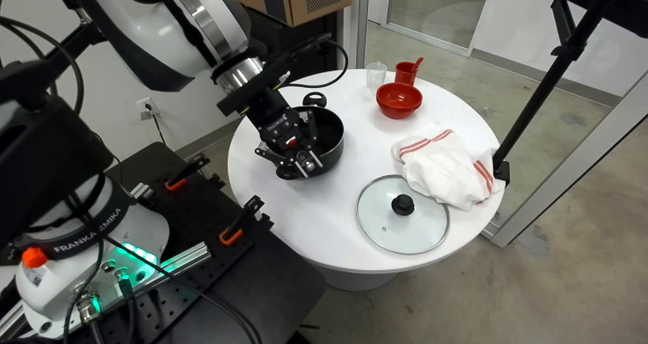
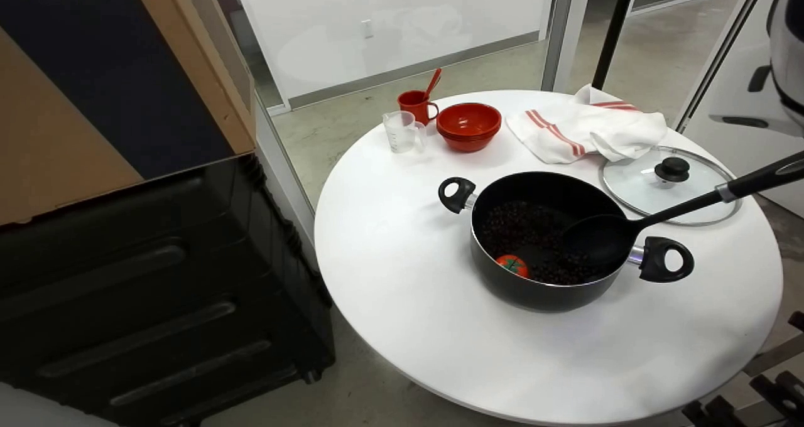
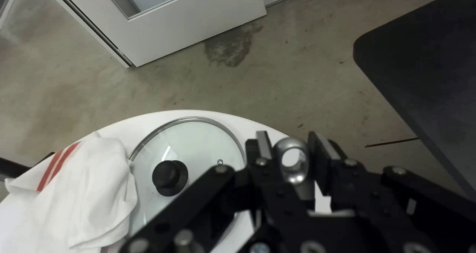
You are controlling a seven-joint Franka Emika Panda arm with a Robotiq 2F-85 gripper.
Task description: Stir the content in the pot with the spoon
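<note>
Claw (image 3: 293, 153) is drawn in narrow, holding the black spoon (image 2: 681, 208); the wrist view shows its two fingers hard against either side of the grey, ringed handle end. Spoon bowl visible only in an exterior view: it sits inside the pot (image 2: 546, 298), tilted, the neck crossing the rim beside a side handle; whether it touches the floor of the pot cannot be told. Same view alone gives the content: a red-orange tomato-like lump (image 2: 512, 265) near the wall, with dark bean-like bits (image 2: 521, 226) around. In an exterior view the robot arm (image 1: 162, 33) reaches over, claw covering part of the pot, whose inside reads only as dark. Edges: glass lid (image 3: 202, 145) lies just inside the margin of the round tabletop (image 2: 389, 289), apart from the pot, its rim overlapped by a striped towel (image 3: 89, 201). Measuring cup (image 2: 400, 133), red mug (image 2: 413, 105) and stacked red bowls (image 2: 468, 141) stand near the far edge. Bare white surface runs between pot and bowls, and between pot and lid.
</note>
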